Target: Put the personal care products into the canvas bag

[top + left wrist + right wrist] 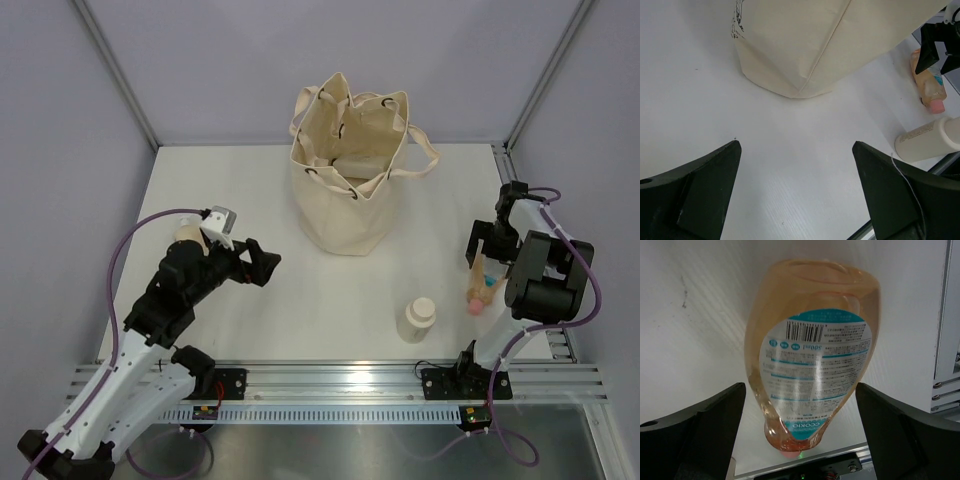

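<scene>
The canvas bag (345,185) stands upright at the back middle, its mouth open; its base shows in the left wrist view (830,45). A clear bottle with a pink cap (482,290) lies on the table at the right, and fills the right wrist view (812,355). My right gripper (490,248) hovers over it, open, with its fingers either side of the bottle's narrow end (800,385). A cream squat bottle (418,319) stands near the front edge (930,140). My left gripper (262,262) is open and empty over bare table, left of the bag (795,145).
A metal rail (340,380) runs along the near table edge, and another frame piece (560,345) sits at the right edge beside the clear bottle. Pale walls enclose the table at the back and sides. The bag's loop handles (425,160) hang outward.
</scene>
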